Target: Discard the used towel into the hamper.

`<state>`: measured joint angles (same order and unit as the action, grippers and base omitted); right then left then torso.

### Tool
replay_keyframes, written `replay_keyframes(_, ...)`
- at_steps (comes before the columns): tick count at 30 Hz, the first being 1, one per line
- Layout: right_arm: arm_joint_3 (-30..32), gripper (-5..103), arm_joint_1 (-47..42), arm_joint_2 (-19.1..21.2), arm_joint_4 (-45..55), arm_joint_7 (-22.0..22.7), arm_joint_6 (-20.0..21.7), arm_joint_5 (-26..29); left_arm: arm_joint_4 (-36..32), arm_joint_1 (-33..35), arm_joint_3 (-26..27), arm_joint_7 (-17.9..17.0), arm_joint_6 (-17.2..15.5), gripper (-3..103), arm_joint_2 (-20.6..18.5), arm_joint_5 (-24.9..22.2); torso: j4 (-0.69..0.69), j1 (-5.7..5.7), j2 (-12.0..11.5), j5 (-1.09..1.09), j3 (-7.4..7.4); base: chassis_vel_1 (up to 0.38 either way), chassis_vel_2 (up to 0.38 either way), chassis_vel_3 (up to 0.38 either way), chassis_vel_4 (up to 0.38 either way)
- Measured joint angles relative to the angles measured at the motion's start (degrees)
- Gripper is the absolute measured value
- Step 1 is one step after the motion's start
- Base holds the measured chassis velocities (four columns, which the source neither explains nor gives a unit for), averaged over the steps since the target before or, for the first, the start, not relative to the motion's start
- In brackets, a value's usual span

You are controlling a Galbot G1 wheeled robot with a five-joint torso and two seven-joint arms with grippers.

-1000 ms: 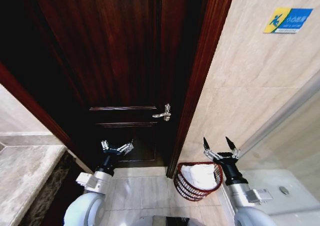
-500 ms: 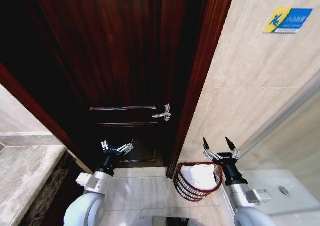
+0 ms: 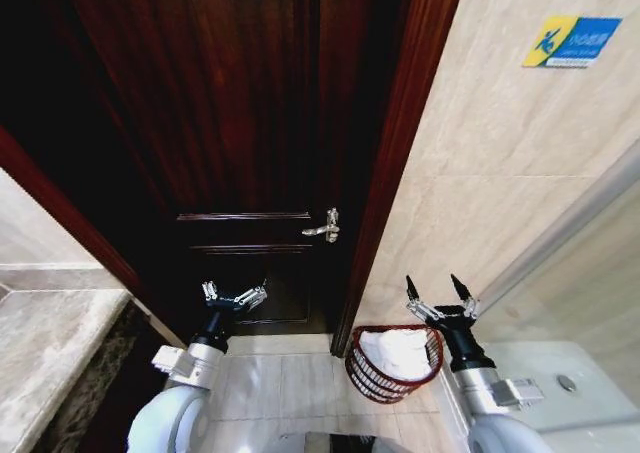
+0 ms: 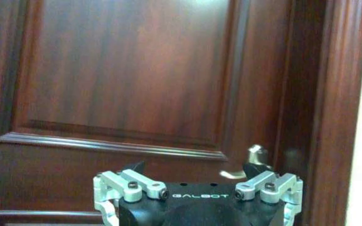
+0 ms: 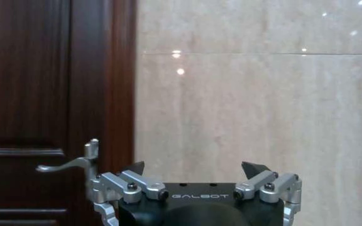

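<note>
A dark red-brown wire hamper (image 3: 372, 375) stands on the tiled floor against the beige wall, right of the door frame. A white towel (image 3: 397, 350) lies bunched inside it. My right gripper (image 3: 438, 291) hovers open just above the hamper's right rim, fingers pointing forward and empty; in the right wrist view the same gripper (image 5: 195, 168) faces the wall. My left gripper (image 3: 234, 292) is open and empty, held in front of the lower door panel, and it faces the door in the left wrist view (image 4: 195, 168).
A dark wooden door (image 3: 240, 123) with a silver lever handle (image 3: 324, 228) is closed straight ahead. A stone counter (image 3: 45, 358) lies at the left. A white fixture (image 3: 560, 373) sits at lower right. A blue and yellow sign (image 3: 571, 40) hangs on the wall.
The whole head view has shifted slightly left; door, sign and hamper moved together. Both grippers keep their poses.
</note>
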<state>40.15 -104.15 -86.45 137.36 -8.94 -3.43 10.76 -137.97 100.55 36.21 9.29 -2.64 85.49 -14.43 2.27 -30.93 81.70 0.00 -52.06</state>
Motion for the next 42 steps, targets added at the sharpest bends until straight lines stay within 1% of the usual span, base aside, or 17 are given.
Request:
replay_keyframes(8,0.0,100,0.0,0.0,0.0,0.0,0.0,0.0,0.0,0.0,0.0,0.0,0.0,100,0.0,0.0,0.0,0.0,0.0,0.04,0.0,-0.164,-0.148,0.152,0.138)
replay_keyframes(11,0.0,100,0.0,0.0,0.0,0.0,0.0,0.0,0.0,0.0,0.0,0.0,0.0,100,0.0,0.0,0.01,0.0,0.0,0.01,-0.01,-0.041,-0.047,0.077,0.063)
replay_keyframes(15,0.0,100,0.0,0.0,0.0,0.0,0.0,0.0,0.0,0.0,0.0,0.0,0.0,100,0.0,0.0,0.0,0.0,0.0,-0.02,0.0,0.027,0.022,-0.015,-0.023)
replay_keyframes(26,0.0,100,0.0,0.0,0.0,0.0,0.0,0.0,0.0,0.0,0.0,0.0,0.0,100,0.0,0.0,0.0,0.0,0.0,0.01,0.0,0.015,0.016,0.001,0.001)
replay_keyframes(33,0.0,100,0.0,0.0,0.0,0.0,0.0,0.0,0.0,0.0,0.0,0.0,0.0,100,0.0,0.0,0.03,0.0,0.0,0.01,0.0,0.04,0.036,0.06,0.065)
replay_keyframes(37,0.0,100,0.0,0.0,0.0,0.0,0.0,0.0,0.0,0.0,0.0,0.0,0.0,100,0.0,0.0,-0.01,0.0,0.0,0.0,0.0,0.0,0.0,0.0,0.0)
replay_keyframes(42,0.0,100,0.0,0.0,0.0,0.0,0.0,0.0,0.0,0.0,0.0,0.0,0.0,100,0.0,0.0,0.0,0.0,0.0,0.0,0.0,0.0,0.0,0.0,0.0)
